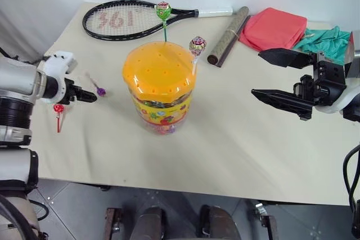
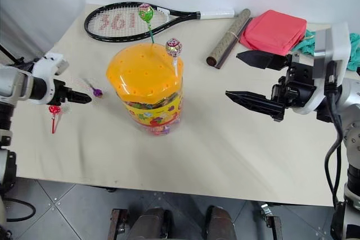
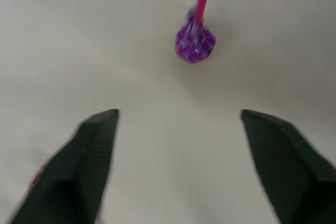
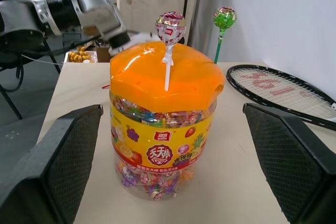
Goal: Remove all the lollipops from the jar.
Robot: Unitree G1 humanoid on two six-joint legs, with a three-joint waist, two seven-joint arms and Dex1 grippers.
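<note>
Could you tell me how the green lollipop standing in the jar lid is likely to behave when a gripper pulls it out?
The green lollipop looks light, with a thin stick likely to flex or slip. Standing upright in a hole of the jar's orange lid, it probably lifts straight out.

The left gripper (image 3: 176,156) is hanging low at the robot's left side, angling forward and down, its two black fingers (image 3: 92,161) standing wide apart with nothing between them. The right gripper (image 1: 275,77) is reaching in from the right, pointing leftward and roughly level (fingers spread wide too, likewise holding nothing).
</note>
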